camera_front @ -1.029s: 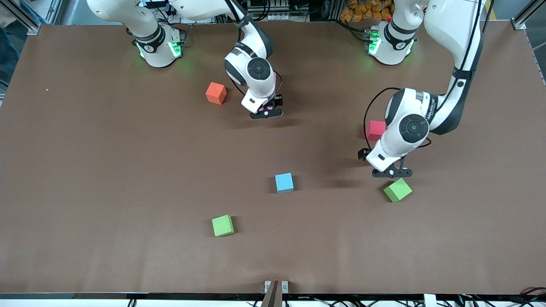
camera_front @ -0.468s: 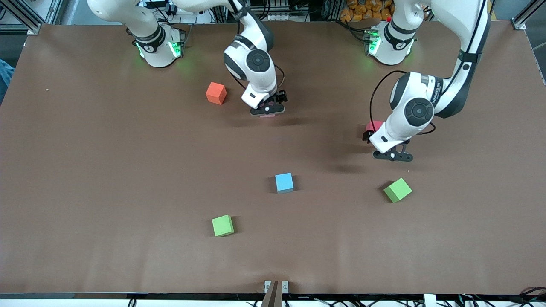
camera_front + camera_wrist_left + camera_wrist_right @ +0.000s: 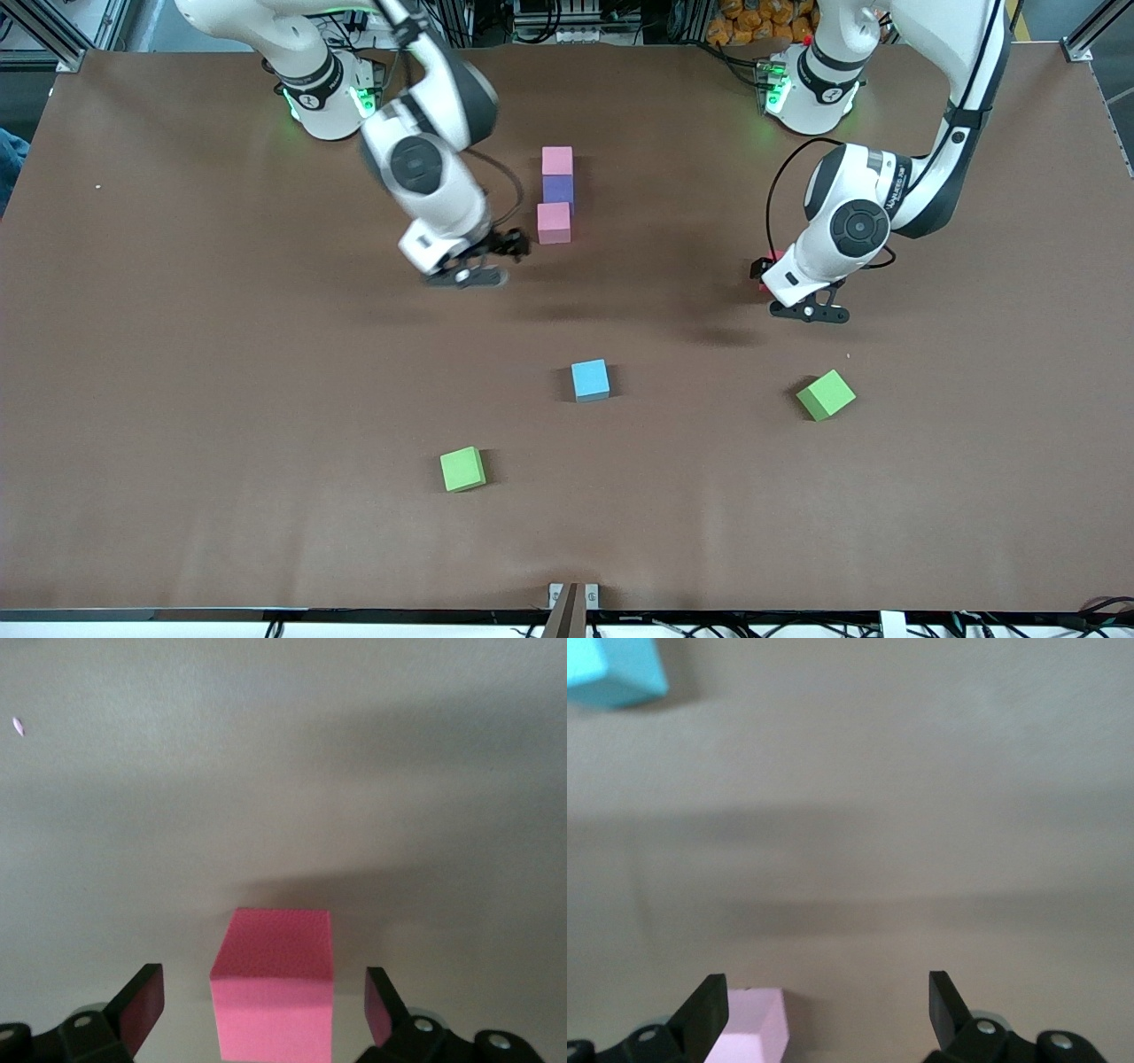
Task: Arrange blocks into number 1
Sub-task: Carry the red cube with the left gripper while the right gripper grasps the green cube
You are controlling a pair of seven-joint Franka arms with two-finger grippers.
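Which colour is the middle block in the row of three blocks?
Purple; the middle block sits between two pink blocks, best seen in the front view.

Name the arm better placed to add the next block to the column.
Left: probably. The left gripper is open over the red block. The right gripper, also open, has nothing between its fingers.

Three blocks lie in a touching column: a pink block (image 3: pixel 557 160), a purple block (image 3: pixel 558 188) and a second pink block (image 3: pixel 554 222), which sits just beside the empty, wide-open right gripper (image 3: pixel 467 274). A red block (image 3: pixel 273 985) rests flat between the spread fingers of the left gripper (image 3: pixel 808 312). The light blue block (image 3: pixel 590 379) and two green blocks (image 3: pixel 826 394) (image 3: pixel 463 468) lie apart, nearer the camera.
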